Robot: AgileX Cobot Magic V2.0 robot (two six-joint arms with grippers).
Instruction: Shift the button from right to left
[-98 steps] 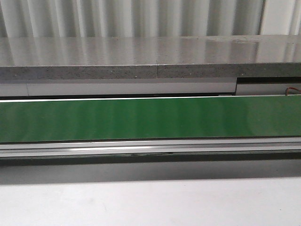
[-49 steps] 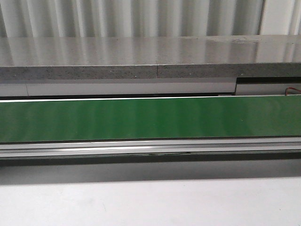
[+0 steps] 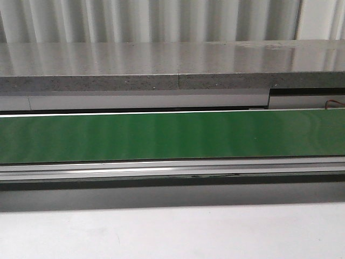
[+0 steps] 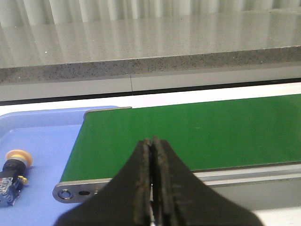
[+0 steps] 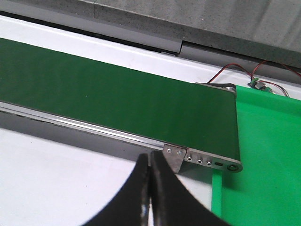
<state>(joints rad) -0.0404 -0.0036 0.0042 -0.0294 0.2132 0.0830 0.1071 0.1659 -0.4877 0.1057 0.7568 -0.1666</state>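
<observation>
Button lying on its side in the blue tray, just off the end of the green belt, not touching it. Yellow-orange mushroom cap pointing away from the camera, toward the grey stone ledge; black body behind the cap, blue-and-white contact block nearest the lens and partly cut by the picture's edge. Long axis roughly parallel to the belt's end edge, tilted a little.

Left pincer closed on nothing, black fingers pressed together, hanging over the near rail of the belt, well apart from the button.

Right pincer likewise closed and empty, over the white counter near the belt's other end, beside a green tray. Red wires behind that end.

Front view: only the bare green belt.
</observation>
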